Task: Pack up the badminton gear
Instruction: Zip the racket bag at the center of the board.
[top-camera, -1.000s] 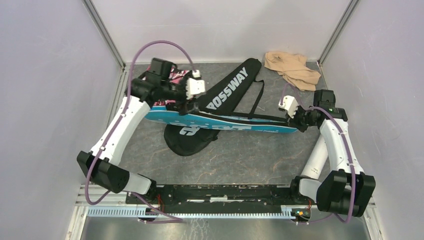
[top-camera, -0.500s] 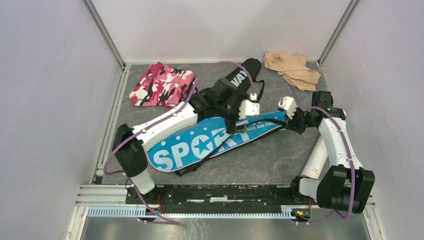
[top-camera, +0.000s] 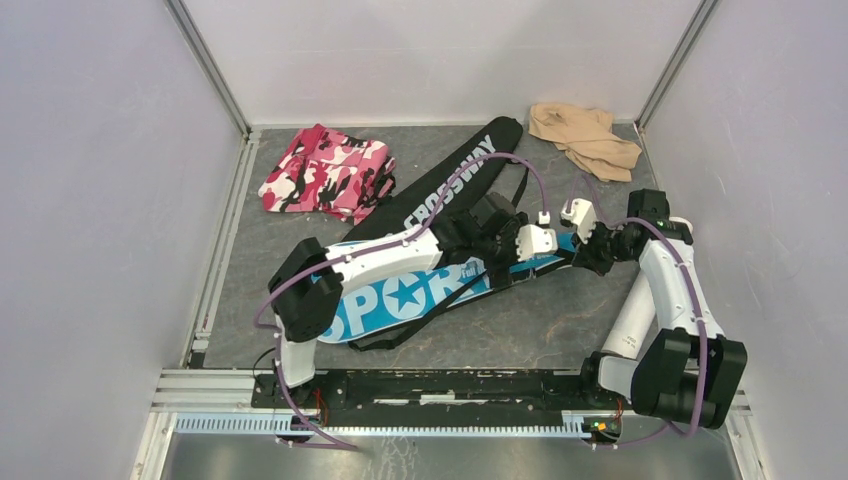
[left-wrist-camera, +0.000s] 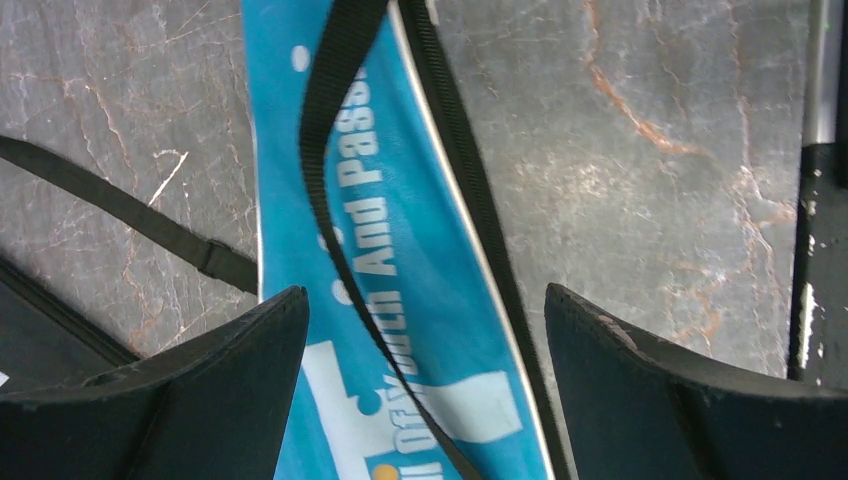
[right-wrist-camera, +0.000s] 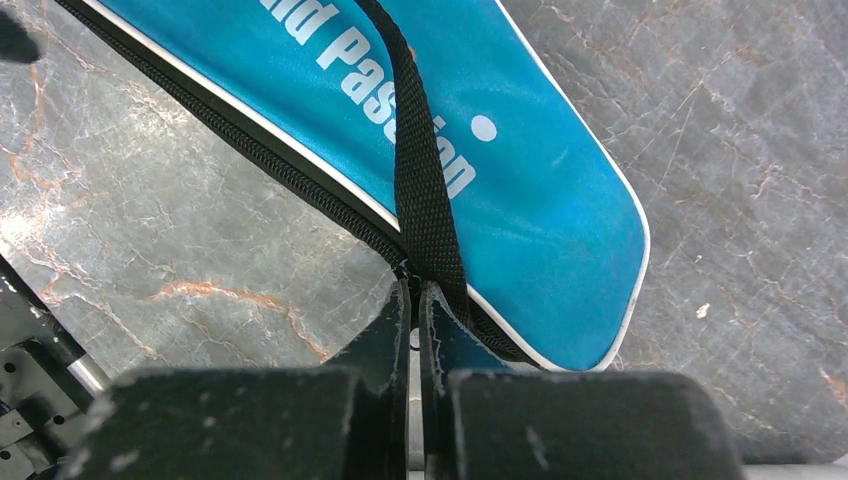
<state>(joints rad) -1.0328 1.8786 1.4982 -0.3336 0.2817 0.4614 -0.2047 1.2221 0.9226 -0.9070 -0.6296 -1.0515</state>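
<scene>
Now, your blue cover (top-camera: 400, 295) lies slantwise across the middle of the table (top-camera: 520, 330), wide end toward the near left corner, overlapping the black cover (top-camera: 450, 185), which runs toward the far edge. The pink cloth (top-camera: 325, 170) sits near the far left corner and the beige cloth (top-camera: 585, 135) near the far right. Your left gripper (left-wrist-camera: 425, 300) hovers spread wide over the blue cover, holding nothing. Your right gripper (right-wrist-camera: 414, 290) is pinched tight on that cover's narrow end, beside its strap (right-wrist-camera: 420, 180).
</scene>
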